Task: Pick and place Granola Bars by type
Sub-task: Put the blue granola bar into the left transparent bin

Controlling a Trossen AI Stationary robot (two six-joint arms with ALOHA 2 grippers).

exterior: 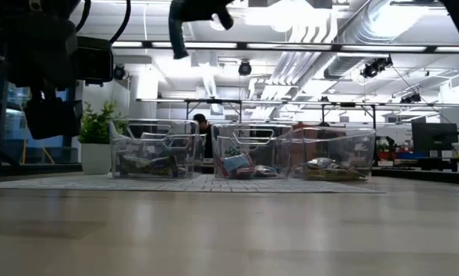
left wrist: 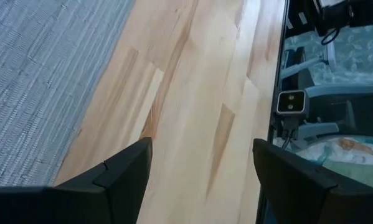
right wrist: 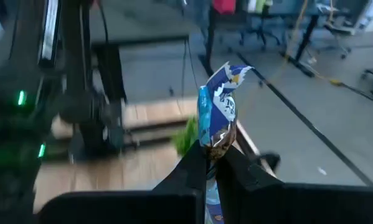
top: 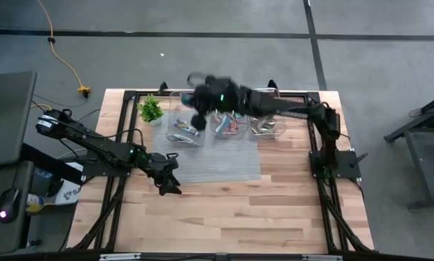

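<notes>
You see three tubs (exterior: pixel 154 149) holding bars (exterior: pixel 237 164) | right hand (right wrist: pixel 212 163) pinches one blue bar (right wrist: pixel 218 118) raised above the left tub | left hand (left wrist: pixel 202 163) spread over bare bench (top: pixel 238 210) | one grey mat (top: pixel 217 161), one plant (top: pixel 151 109) | concrete floor around

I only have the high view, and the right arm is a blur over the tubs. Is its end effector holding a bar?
Observer: Yes. In the right wrist view the right end effector is shut on a blue-wrapped granola bar, which sticks out past the fingertips.
Operator: And the left one?
Observer: The left end effector is open and empty, over bare table beside the grey mat.
Operator: Do all the tubs have something in them?
Observer: In the low view, each of the three clear tubs shows wrapped items inside.
</notes>
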